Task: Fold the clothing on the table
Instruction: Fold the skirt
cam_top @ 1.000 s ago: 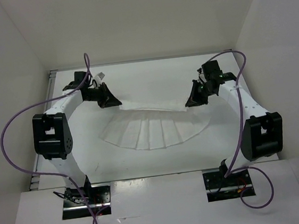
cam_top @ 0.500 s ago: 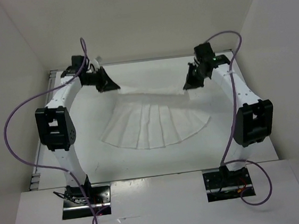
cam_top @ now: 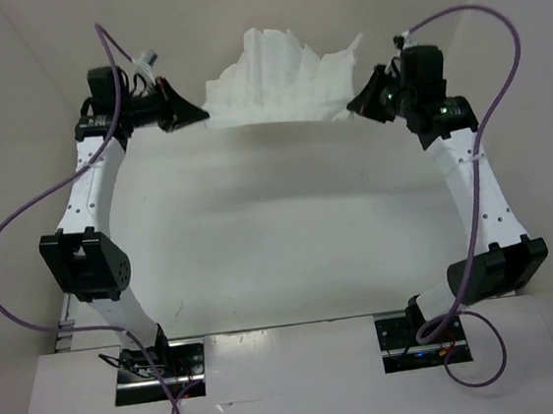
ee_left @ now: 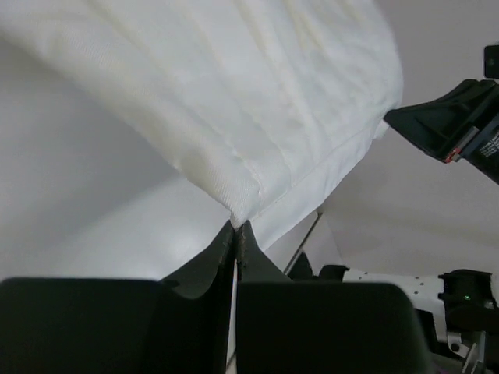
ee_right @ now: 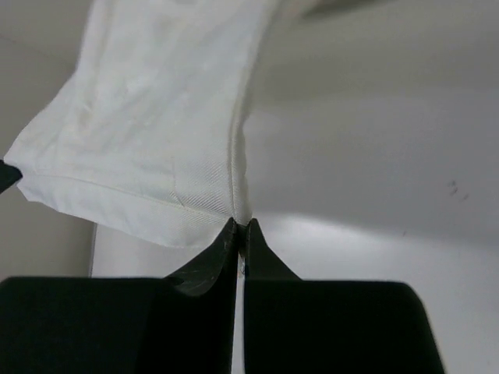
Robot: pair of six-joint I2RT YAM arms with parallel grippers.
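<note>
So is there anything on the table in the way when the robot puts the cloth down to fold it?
No, nothing visible is in the way. The clothing hangs in the air at the far side, stretched between the two pairs of shut jaws. The table below it shows only bare white surface.

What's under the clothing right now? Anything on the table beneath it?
Only bare table shows beneath the clothing, which hangs stretched between the left gripper and right gripper, both shut on it. In the top view it hides a patch of back wall.
</note>
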